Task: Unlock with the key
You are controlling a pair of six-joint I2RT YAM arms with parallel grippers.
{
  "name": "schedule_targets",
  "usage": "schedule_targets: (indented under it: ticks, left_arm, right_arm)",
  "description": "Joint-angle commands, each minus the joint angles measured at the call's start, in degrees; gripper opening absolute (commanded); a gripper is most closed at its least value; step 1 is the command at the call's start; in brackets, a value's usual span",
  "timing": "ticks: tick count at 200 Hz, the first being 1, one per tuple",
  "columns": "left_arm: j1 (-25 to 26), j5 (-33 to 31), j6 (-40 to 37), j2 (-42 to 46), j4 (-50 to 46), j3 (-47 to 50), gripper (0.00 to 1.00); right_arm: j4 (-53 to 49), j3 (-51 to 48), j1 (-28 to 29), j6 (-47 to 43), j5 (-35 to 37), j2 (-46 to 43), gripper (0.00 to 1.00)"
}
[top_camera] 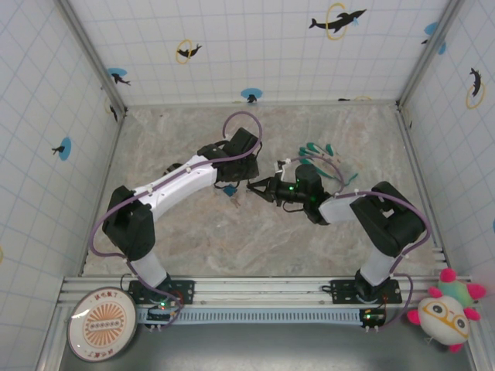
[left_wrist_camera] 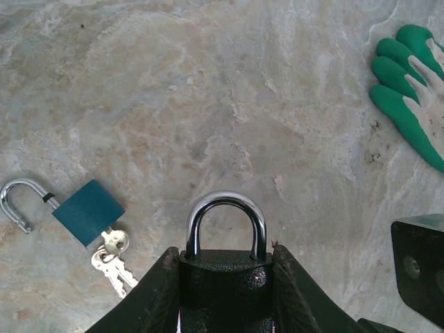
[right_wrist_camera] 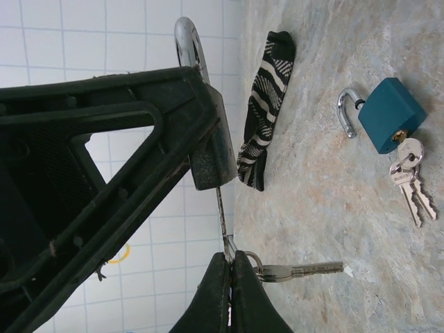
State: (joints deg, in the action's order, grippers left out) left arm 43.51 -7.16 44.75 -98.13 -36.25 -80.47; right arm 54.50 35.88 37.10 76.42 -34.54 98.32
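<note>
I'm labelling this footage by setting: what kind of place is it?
Probably a lab robot test cell: two arms bolted to a metal rail, a marble-patterned tabletop, and white gridded walls with dolphin stickers boxing it in.

The table (left_wrist_camera: 208, 104) is mottled beige-grey marble, and the walls (top_camera: 255, 46) are white with a pale blue grid. The teal padlock (left_wrist_camera: 88, 211) has a silver shackle and silver spare keys (left_wrist_camera: 114, 263); the black padlock (left_wrist_camera: 225, 281) has a speckled body and chrome shackle, and the key (right_wrist_camera: 222, 225) is silver. The glove (left_wrist_camera: 409, 90) has green fingers, and the sock (right_wrist_camera: 267, 104) is striped black and white.
</note>
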Motion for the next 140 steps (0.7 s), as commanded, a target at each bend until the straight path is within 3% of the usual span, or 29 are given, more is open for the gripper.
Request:
schedule_targets:
  ticks: [1, 77, 140]
  left_arm:
    - [1.14, 1.26, -1.67, 1.75, -3.06, 1.08, 0.0]
    - [1.14, 3.55, -2.21, 1.21, -2.51, 0.74, 0.0]
    - [1.23, 5.53, -0.51, 1.67, -1.99, 1.18, 0.0]
  right_arm:
    - [-0.12, 0.99, -1.86, -1.51, 4.96, -1.25, 0.0]
    - [-13.34, 2.6, -2.12, -10.91, 9.27, -6.29, 0.0]
    - [-12.75, 3.15, -1.55, -13.14, 12.23, -6.48, 0.0]
